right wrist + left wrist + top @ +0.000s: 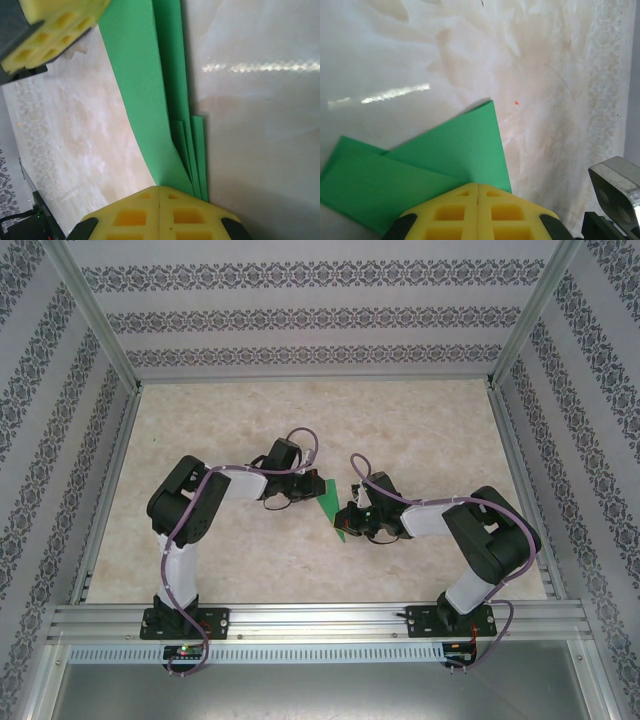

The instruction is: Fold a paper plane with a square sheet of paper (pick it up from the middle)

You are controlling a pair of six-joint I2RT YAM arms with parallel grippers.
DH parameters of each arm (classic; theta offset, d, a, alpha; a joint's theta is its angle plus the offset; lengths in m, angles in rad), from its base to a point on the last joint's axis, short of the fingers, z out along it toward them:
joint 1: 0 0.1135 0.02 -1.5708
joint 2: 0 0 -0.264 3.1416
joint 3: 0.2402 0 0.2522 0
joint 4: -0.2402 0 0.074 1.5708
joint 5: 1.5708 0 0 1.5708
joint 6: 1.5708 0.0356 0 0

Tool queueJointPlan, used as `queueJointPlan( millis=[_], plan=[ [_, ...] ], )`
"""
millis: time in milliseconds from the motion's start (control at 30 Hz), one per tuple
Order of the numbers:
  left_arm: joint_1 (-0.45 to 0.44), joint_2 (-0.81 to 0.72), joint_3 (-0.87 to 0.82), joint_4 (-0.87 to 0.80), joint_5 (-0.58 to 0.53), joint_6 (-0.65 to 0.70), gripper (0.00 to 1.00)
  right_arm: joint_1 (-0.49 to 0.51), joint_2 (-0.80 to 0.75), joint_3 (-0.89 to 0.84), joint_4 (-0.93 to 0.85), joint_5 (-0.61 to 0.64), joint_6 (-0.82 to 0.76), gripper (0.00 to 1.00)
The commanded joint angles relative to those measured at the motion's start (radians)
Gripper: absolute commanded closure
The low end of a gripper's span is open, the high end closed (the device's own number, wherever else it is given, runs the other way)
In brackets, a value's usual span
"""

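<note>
top external: green paper [330, 505] lies on the desk [300, 420] near the middle, between the two arms; it is folded, no longer a flat square, and reads as a narrow wedge, wider at the far end and tapering toward the near edge; left end effector [306, 492] sits at its left side near the wide end; right end effector [352, 518] sits at its right side near the narrow end; both look to be right at the paper's edges, and finger detail is too small to read from here

left wrist: left end effector [478, 205] has its yellow pads pressed together, one thin seam between them and nothing caught in it; green paper [450, 155] is flat on the pale desk [420, 50] and runs out from under the tips, up and to the left; two overlapping layers show, a lower strip to the left and an upper flap with a sharp corner pointing away; colour is plain bright green, matte; tips sit over the near edge of the paper, actual contact can't be confirmed; a grey metal part [615, 182] shows at the lower right, can't tell what it is

right wrist: right end effector [159, 205] is also fully closed, pads flush and seam empty; green paper [145, 75] runs from the tips straight up the frame; several stacked folded edges show just right of centre, stepped one behind another; the left edge bows in a gentle curve; layers converge under the right-hand pad; left end effector [55, 30] is at the top left, yellow pads just beside the paper's far left edge
</note>
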Motion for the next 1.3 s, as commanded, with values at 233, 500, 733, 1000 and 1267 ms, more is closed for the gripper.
queueJointPlan(
  millis=[233, 500, 733, 1000, 1267],
  plan=[
    [0.138, 0.068, 0.134, -0.123, -0.091, 0.131, 0.90, 0.001, 0.052, -0.051, -0.173, 0.048, -0.044, 1.00],
    [0.160, -0.041, 0.106, -0.113, -0.045, 0.103, 0.86, 0.001, 0.058, -0.017, -0.174, 0.046, -0.041, 1.00],
    [0.060, -0.195, -0.018, -0.058, 0.006, 0.034, 0.89, 0.001, 0.066, -0.004, -0.146, 0.046, -0.018, 1.00],
    [-0.076, -0.105, -0.058, 0.023, 0.036, -0.022, 0.91, 0.001, 0.076, 0.005, -0.129, 0.049, -0.009, 1.00],
    [-0.095, -0.030, -0.071, 0.002, -0.021, -0.024, 0.91, -0.001, 0.082, -0.010, -0.120, 0.045, -0.007, 1.00]
  ],
)
